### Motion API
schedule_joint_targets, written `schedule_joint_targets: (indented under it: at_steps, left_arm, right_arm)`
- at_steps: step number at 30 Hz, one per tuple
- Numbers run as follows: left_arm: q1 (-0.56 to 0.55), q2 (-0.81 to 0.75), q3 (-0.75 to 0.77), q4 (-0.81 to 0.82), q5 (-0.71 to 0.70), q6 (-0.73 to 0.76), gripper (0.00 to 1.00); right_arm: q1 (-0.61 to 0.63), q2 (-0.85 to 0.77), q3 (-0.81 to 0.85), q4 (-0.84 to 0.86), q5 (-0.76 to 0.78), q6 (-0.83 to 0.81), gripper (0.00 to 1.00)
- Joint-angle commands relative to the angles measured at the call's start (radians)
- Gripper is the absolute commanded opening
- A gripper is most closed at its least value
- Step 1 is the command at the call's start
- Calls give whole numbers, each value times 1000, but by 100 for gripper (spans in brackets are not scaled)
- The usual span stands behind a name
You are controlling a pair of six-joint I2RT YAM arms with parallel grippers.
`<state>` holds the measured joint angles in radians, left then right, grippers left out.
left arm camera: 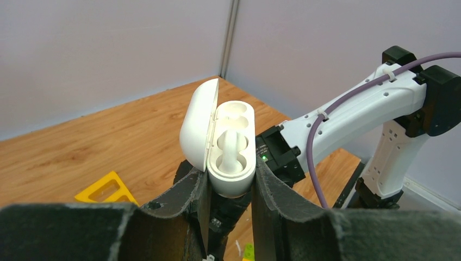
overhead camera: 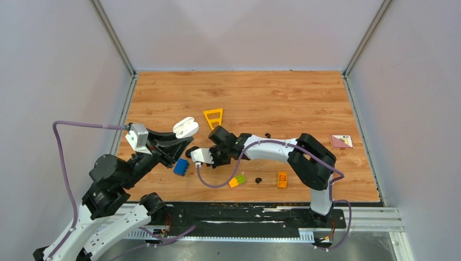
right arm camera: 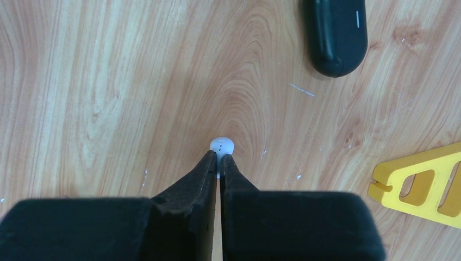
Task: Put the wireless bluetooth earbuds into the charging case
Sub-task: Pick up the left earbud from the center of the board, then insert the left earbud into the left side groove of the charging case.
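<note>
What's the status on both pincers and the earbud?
Left pincer shut on charging case, lid open. Right pincer shut on white earbud, down at table. Nothing in the way.

Upright between left gripper [left arm camera: 231, 173] fingers: case [left arm camera: 235, 136], lid at 9 o'clock of its base. On table [right arm camera: 108, 81]: bud [right arm camera: 222, 145], pinched between right gripper [right arm camera: 219, 160] tips. Right wrist view, from bud: pod [right arm camera: 336, 35] at 1 o'clock, triangle [right arm camera: 418, 185] at 3 o'clock.

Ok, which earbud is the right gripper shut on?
The white earbud, nipped in the right gripper; the two black earbuds lie free on the table.
</note>
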<state>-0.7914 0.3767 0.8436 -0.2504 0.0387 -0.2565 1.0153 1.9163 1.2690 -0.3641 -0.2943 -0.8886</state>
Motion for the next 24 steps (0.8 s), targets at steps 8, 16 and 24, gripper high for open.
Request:
schedule_joint_targets:
  at_steps: [8,16,24]
  left_arm:
    - [2,7,-15,15,-13,55,0]
    - [3,100,-67,28,184,251,0]
    - [3,214,-161,110,390,382,0]
  right_arm:
    - [-62,-102,65,-121,-107,50,0]
    - [-284,-338,36,-301,-279,80,0]
    - [-457,-504,158,-667,-261,-143,0]
